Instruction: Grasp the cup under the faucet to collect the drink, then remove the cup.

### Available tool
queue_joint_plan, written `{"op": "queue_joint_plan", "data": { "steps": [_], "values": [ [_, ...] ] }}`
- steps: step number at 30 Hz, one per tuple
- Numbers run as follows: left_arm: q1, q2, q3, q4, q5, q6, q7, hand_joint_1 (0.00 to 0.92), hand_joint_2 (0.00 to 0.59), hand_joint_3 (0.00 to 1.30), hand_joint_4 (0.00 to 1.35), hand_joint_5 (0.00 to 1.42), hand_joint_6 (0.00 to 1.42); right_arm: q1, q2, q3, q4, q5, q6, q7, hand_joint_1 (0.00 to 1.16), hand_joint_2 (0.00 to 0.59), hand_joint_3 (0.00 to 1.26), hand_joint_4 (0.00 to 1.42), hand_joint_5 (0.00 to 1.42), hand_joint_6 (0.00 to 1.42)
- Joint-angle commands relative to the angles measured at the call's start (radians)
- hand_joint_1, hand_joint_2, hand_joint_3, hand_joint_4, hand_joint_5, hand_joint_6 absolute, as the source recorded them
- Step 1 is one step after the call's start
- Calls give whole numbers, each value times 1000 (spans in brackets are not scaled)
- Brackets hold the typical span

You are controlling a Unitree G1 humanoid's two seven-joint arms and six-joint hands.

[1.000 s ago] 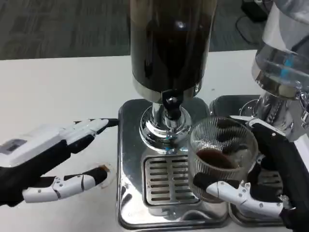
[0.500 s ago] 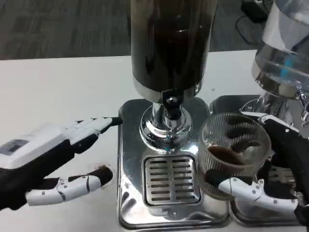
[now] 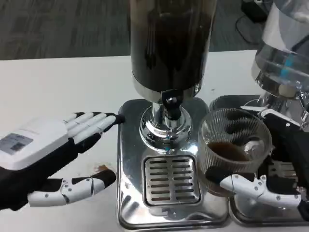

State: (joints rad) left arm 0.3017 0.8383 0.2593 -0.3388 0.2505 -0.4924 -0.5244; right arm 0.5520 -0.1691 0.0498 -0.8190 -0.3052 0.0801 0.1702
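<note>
**Desk:** Where's the cup?

**Me:** From my head view, the ribbed glass cup (image 3: 235,147) sits to the right of the grated drip tray (image 3: 170,180), over the seam between the steel base (image 3: 126,159) and the neighbouring base (image 3: 231,102). It is upright and has dark drink in the bottom. I can't tell whether it rests on the metal or is lifted off it.

**Desk:** Who has it?

**Me:** My right hand (image 3: 270,179) is grasping it. The thumb (image 3: 246,186) lies across the near lower wall, and the black palm and other fingers wrap the far right side.

**Desk:** And the faucet?

**Me:** The faucet (image 3: 170,107) hangs under the dark dispenser tank (image 3: 169,43), above the chrome collar (image 3: 163,129). The cup stands to its right, not beneath it.

**Desk:** Left side?

**Me:** My left hand (image 3: 53,154) is released, holding nothing. Its fingers are spread flat over the white table (image 3: 58,87), with the upper fingertips well above the left edge of the steel base. The thumb points toward a small brown stain (image 3: 100,168) on the table.

**Desk:** Anything else?

**Me:** A second dispenser (image 3: 285,53), clear with a blue part inside, stands at the far right.
</note>
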Motion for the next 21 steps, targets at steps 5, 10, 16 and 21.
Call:
{"op": "queue_joint_plan", "data": {
  "steps": [5,10,16,21],
  "values": [
    [20,-10,18,-29,34,7,5,0,295,0,0,0,0,-11,4,7,-20,16,-18,-2,987,171,504,568,819,1139],
    [34,-22,25,-46,32,22,1,0,296,0,0,0,0,-22,-2,11,-22,11,-17,2,988,171,504,568,816,1138],
    [42,-38,34,-56,31,24,7,0,297,0,0,0,0,-8,10,11,-20,19,-12,-5,988,171,504,568,816,1138],
    [47,-42,43,-60,30,26,3,0,297,0,0,0,0,-4,9,12,-24,15,-14,-5,988,171,504,568,815,1140]
  ]
}}
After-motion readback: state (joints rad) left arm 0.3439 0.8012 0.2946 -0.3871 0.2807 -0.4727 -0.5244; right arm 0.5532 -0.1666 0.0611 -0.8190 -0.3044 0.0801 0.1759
